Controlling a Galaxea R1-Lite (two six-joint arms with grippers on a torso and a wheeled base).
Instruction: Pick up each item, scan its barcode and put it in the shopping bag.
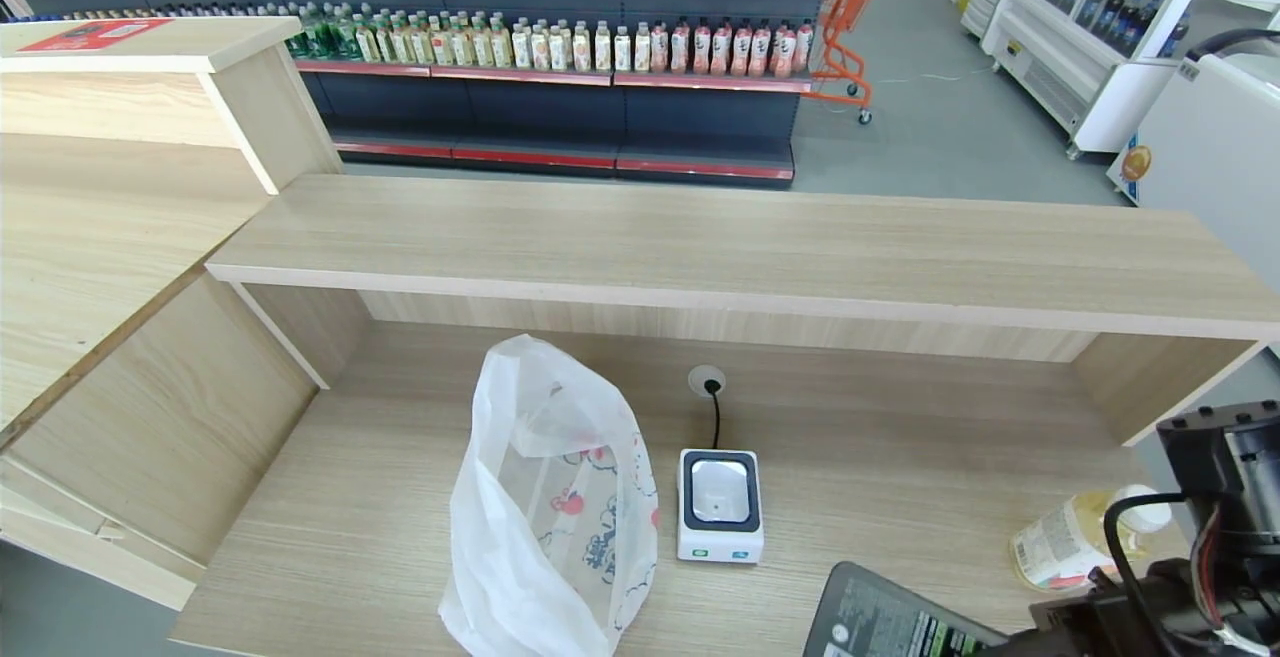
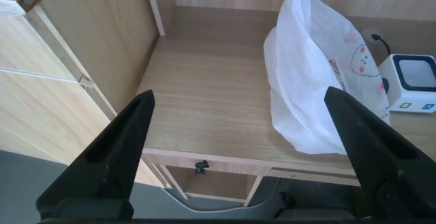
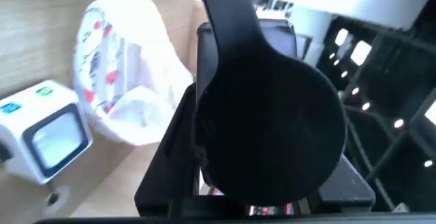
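Two fingers of the left gripper were seen spread wide apart, and nothing was held between them. Under them lay the front left part of the wooden counter, to the left of the shopping bag. The right gripper was closed on a dark flat packet, which was held over the front edge of the counter, to the right of the scanner and nearer to the robot. The packet was held clear of the counter. The white shopping bag was stood upright and crumpled, just beside the scanner on its left. The scanner was placed with its window facing up, and a black cable was led from it to a round hole farther back. A bottle of yellowish liquid with a white cap was stood upright at the right end of the counter, near the right arm.
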